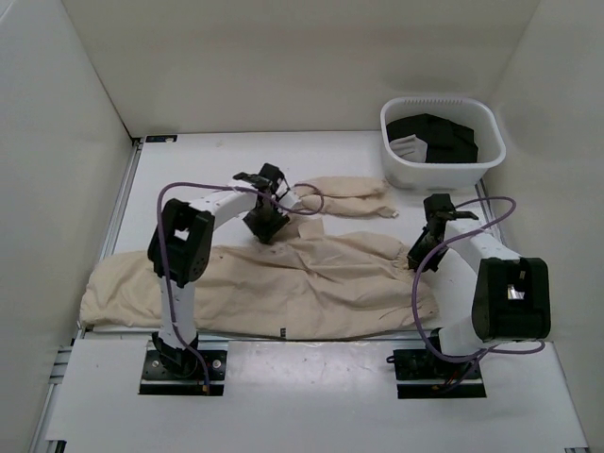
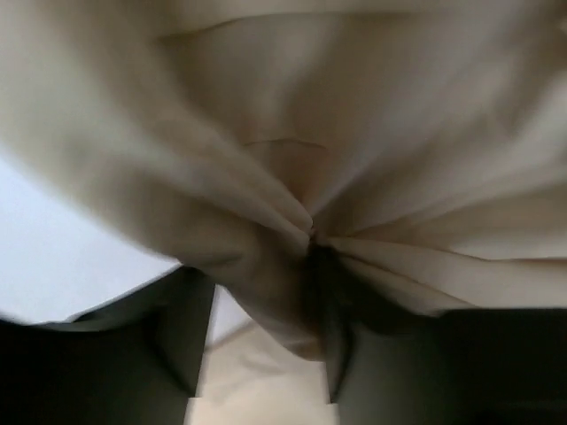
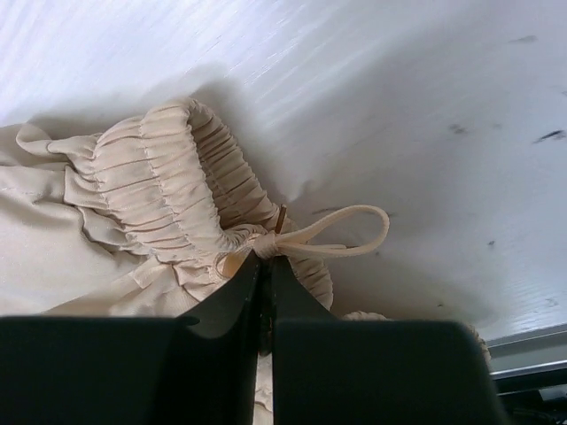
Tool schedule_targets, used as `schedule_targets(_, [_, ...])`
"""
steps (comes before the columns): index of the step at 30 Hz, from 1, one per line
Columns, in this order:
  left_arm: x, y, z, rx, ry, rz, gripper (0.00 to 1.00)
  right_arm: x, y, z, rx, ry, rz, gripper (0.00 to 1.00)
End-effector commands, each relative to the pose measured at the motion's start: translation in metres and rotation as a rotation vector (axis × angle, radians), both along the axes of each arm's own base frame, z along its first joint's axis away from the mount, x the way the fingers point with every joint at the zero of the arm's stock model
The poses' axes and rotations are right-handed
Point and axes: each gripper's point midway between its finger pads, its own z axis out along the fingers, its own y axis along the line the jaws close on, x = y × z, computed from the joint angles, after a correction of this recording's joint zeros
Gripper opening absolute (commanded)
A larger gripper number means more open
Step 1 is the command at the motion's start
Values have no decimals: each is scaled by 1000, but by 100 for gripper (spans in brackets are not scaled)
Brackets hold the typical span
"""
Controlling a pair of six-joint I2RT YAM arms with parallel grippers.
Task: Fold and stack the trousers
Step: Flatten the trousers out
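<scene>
While the trousers (image 1: 302, 283) lie sprawled along the desk's (image 1: 208, 170) near edge | left tool (image 1: 267, 228) half open at bunched mid-cloth | right tool (image 1: 422, 259) clamped on elastic waistband | light, limp cloth: waistband, cuffs seem best holds

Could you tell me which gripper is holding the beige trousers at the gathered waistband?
The right gripper: it is shut on the gathered waistband of the light beige cotton trousers, beside the drawstring bow, whereas the left gripper is half open at plain fabric.
</scene>
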Motion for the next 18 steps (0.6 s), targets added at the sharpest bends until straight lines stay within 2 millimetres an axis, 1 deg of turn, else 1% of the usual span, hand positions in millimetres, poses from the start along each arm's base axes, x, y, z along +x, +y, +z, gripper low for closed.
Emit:
schedule_targets(1, [-62, -9, 33, -92, 132, -148, 63, 7, 3, 6, -27, -18, 37, 1])
schedule_targets(2, [-61, -17, 42, -137, 122, -159, 73, 7, 5, 6, -18, -18, 39, 1])
schedule_targets(3, [-39, -27, 65, -184, 54, -158, 100, 9, 5, 5, -18, -19, 39, 1])
schedule_targets(4, [-26, -37, 84, -221, 2, -167, 100, 9, 5, 4, -20, -19, 48, 6])
schedule_targets(5, [-6, -46, 100, -259, -52, -129, 100, 9, 5, 4, -20, -19, 48, 10])
schedule_targets(6, [32, -65, 145, -325, -201, -127, 100, 10, 4, 7, -25, -22, 71, 12])
schedule_targets(7, [55, -73, 141, -320, -230, -109, 100, 14, 4, 11, -27, -23, 81, 19])
schedule_targets(8, [75, -79, 149, -318, -287, -100, 100, 16, 2, 15, -39, -29, 87, 24])
schedule_targets(9, [96, -80, 155, -277, -354, -76, 100, 19, 1, 19, -42, -37, 105, 29])
schedule_targets(10, [124, -96, 156, -274, -412, -71, 100, 20, -2, 24, -59, -31, 102, 39])
schedule_targets(11, [139, -97, 152, -250, -440, -66, 100, 29, -3, 36, -82, -58, 120, 43])
schedule_targets(12, [149, -100, 147, -213, -467, -65, 100, 32, -3, 41, -86, -64, 134, 47])
schedule_targets(13, [161, -104, 151, -216, -501, -69, 100, 35, -6, 46, -100, -70, 130, 51])
schedule_targets(14, [163, -111, 123, -193, -470, -76, 100, 37, -6, 53, -102, -87, 138, 56])
schedule_targets(15, [172, -116, 120, -203, -502, -87, 100, 41, -6, 63, -104, -112, 145, 58])
schedule_targets(16, [169, -121, 103, -191, -485, -107, 100, 44, -5, 67, -104, -123, 145, 59])
schedule_targets(17, [169, -126, 91, -205, -469, -118, 100, 47, -3, 70, -93, -134, 157, 61])
schedule_targets(18, [171, -133, 89, -233, -470, -132, 100, 52, 0, 73, -78, -155, 160, 63])
